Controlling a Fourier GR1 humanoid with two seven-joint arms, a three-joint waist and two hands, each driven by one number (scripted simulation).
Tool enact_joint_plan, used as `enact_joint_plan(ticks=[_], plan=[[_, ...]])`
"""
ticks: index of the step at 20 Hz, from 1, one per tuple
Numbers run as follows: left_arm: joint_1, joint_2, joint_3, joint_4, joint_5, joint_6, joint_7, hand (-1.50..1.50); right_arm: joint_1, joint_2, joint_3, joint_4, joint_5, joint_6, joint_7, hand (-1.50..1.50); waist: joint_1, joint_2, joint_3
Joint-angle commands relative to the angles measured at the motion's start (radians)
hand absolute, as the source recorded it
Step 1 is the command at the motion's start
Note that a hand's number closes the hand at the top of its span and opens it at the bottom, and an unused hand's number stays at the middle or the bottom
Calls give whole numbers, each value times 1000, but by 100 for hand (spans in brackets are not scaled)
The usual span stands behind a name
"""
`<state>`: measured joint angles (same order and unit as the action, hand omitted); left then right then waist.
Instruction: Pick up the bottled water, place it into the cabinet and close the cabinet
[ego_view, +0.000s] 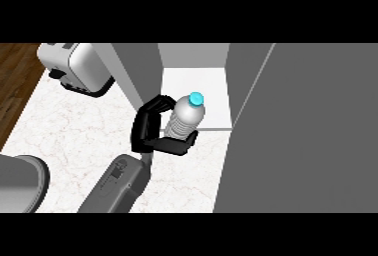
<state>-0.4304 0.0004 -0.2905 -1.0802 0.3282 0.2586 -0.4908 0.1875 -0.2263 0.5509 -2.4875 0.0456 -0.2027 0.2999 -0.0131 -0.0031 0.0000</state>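
A: Head view, item one: cabinet (193, 97), door (303, 135) open at its right, white shelf showing.

B: Next?

A: Toaster (77, 67), left of the cabinet, on the counter (66, 130).

B: The hand?

A: One hand (151, 127), fingers curled round the bottled water (186, 117), upright at the cabinet's front edge, blue cap up.

The scene is lit evenly and softly, with no single source to be made out. The marbled surface (74, 130) is rendered pale and bright, and the cabinet floor (199, 90) brighter still, almost washed out. The cabinet door (310, 135) is shown as flat mid-grey. No shadow is cast beneath the black hand (151, 130). A small highlight is seen on the toaster (77, 67).
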Motion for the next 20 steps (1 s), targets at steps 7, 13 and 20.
enact_joint_plan(ticks=[7, 13, 20], plan=[[-207, 0, -44, 102, 31, 168, 111, 150, 19, -2, -29, -67, 25, 13, 14, -150, 1, 3, 0], [-320, 0, -49, 245, 123, 218, 96, 150, 121, -60, -100, -163, -68, 61, -21, -150, -13, 4, 0], [-364, 0, -67, 354, 204, 299, 59, 150, 172, -64, -113, -160, -87, 77, -46, -150, -12, 3, 0]])
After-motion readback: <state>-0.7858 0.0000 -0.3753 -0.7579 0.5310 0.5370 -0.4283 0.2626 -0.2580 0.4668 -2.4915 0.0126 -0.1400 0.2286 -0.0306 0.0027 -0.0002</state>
